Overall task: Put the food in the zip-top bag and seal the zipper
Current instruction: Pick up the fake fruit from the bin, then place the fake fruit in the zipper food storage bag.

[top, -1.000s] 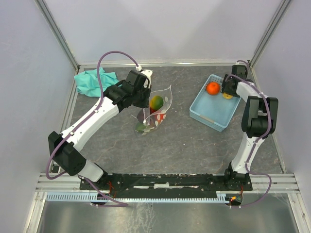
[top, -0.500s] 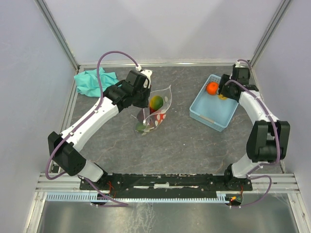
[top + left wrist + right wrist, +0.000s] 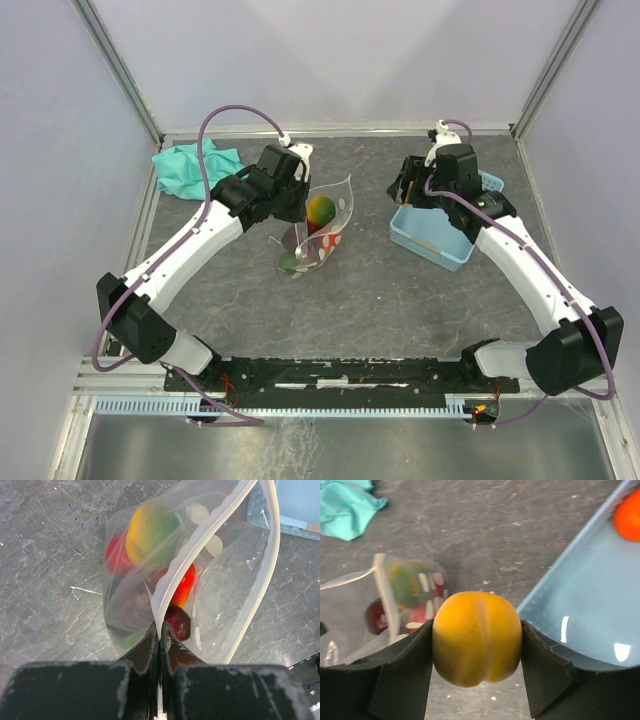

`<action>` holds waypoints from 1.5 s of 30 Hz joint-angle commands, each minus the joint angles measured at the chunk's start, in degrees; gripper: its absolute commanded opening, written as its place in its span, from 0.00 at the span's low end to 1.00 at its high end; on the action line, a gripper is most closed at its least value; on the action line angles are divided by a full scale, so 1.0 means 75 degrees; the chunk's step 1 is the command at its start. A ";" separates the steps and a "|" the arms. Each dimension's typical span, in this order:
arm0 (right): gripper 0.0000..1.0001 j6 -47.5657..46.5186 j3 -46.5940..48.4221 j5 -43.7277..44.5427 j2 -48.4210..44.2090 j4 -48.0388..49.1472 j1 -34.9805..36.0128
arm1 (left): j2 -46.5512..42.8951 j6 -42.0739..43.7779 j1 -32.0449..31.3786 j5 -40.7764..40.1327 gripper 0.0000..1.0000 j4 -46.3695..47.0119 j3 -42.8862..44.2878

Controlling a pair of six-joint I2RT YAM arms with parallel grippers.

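The zip-top bag (image 3: 318, 232) stands on the table with its mouth held up and open. My left gripper (image 3: 159, 628) is shut on the zipper (image 3: 210, 535) strip at the mouth's near end. Inside the bag lie a yellow-green fruit (image 3: 150, 532), a red one (image 3: 184, 586) and a dark maroon one (image 3: 178, 622). My right gripper (image 3: 477, 630) is shut on a yellow-orange fruit (image 3: 477, 645) and hangs over the table beside the basket's left edge, right of the bag (image 3: 405, 595). In the top view the right gripper (image 3: 408, 186) hides this fruit.
A light-blue basket (image 3: 440, 238) sits at the right, with an orange fruit (image 3: 627, 515) in it. A teal cloth (image 3: 190, 165) lies at the back left. Grey table shows between bag and basket.
My right arm has swung left from the basket's far corner to its left side, carrying the yellow-orange fruit. The left arm and the bag have not moved.
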 commanded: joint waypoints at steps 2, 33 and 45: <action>0.58 0.0888 0.0029 0.0123 -0.0386 0.0903 0.0915 | -0.0426 0.0208 0.0039 0.0127 0.03 0.0176 0.0340; 0.60 0.1291 -0.1758 0.1156 0.1455 0.6047 0.3443 | -0.0421 -0.0050 0.0040 0.0629 0.03 0.0306 0.0374; 0.63 -0.0051 0.0123 0.0037 0.1962 0.1403 0.3409 | -0.0514 0.0096 0.0040 0.0232 0.03 0.0230 0.0322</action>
